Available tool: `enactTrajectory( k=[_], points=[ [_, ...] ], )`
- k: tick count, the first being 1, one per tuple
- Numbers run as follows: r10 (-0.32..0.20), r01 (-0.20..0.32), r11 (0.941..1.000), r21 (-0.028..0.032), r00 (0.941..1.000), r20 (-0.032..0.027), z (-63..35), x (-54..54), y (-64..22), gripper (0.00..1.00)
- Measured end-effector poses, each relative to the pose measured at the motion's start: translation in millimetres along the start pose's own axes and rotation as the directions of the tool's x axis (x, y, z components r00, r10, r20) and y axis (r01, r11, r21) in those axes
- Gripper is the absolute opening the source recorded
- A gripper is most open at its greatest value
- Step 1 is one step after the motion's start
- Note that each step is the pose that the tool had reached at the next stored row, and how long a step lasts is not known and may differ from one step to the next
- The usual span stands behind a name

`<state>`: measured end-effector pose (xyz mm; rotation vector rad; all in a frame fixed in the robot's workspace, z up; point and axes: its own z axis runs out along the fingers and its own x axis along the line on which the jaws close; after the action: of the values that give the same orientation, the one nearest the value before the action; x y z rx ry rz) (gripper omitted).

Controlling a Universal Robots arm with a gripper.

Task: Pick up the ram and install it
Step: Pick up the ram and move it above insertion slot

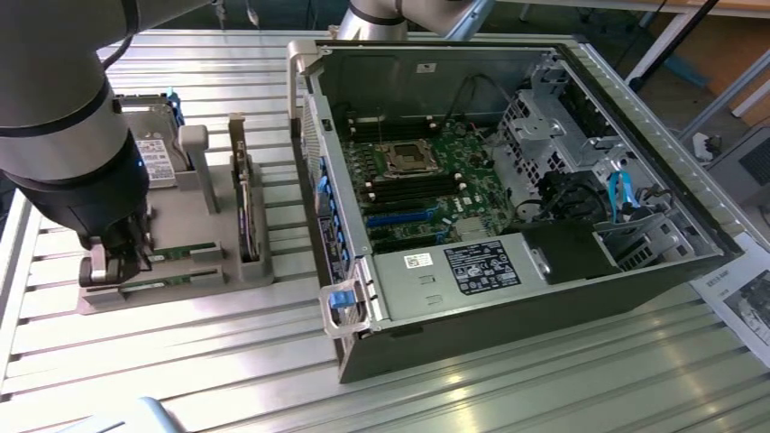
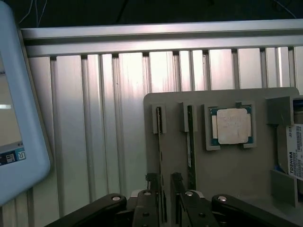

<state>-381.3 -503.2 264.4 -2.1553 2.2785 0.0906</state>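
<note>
My hand (image 2: pixel 164 183) straddles the ram (image 2: pixel 160 142) in the tray (image 2: pixel 227 175) at nine o'clock of the case (image 1: pixel 481 329), jaws slightly apart, gripping nothing; closing off-centre, I risk jamming it in its slot.

Slatted aluminium table (image 1: pixel 506 388), bright glare across slats, dark beyond

You can read one word: TOSHIBA, printed sideways on the white label (image 2: pixel 294 152) of the hard drive (image 2: pixel 297 118) (the finer print beside it is too small to read). The black label (image 1: pixel 481 268) on the computer's power supply (image 1: pixel 544 255) is illegible.
</note>
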Motion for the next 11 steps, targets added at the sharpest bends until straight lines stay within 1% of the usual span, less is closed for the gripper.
enactTrajectory(
  k=[8,11],
  points=[
    [0.0,0.0,1.0,0.0003,1.0,-0.0001,7.3,2.0,-0.3,0.25],
    [0.0,0.0,1.0,0.0011,1.0,0.0,11.9,2.3,-0.5,0.25]
  ],
)
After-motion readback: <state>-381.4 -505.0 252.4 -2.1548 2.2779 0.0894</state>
